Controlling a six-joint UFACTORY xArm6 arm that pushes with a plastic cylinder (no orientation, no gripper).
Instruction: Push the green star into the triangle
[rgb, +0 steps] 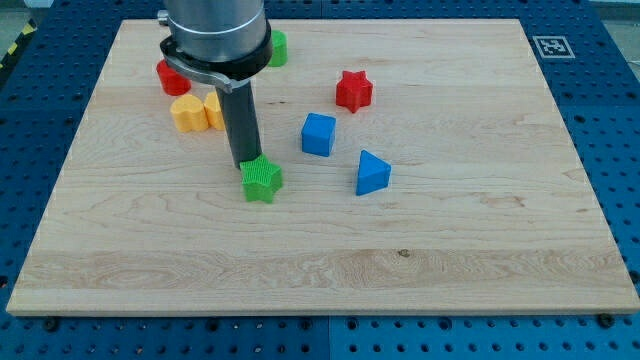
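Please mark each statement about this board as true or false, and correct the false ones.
1. My tip is at the green star. True.
2. The blue triangle lies to the view's left of the green star. False: it lies to its right.
3. The red star touches the blue cube. False: they are apart.
4. The two yellow blocks sit side by side. True.

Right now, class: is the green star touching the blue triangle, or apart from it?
Apart. The green star sits to the view's left of the blue triangle with bare board between them. My tip is at the star's upper-left edge.
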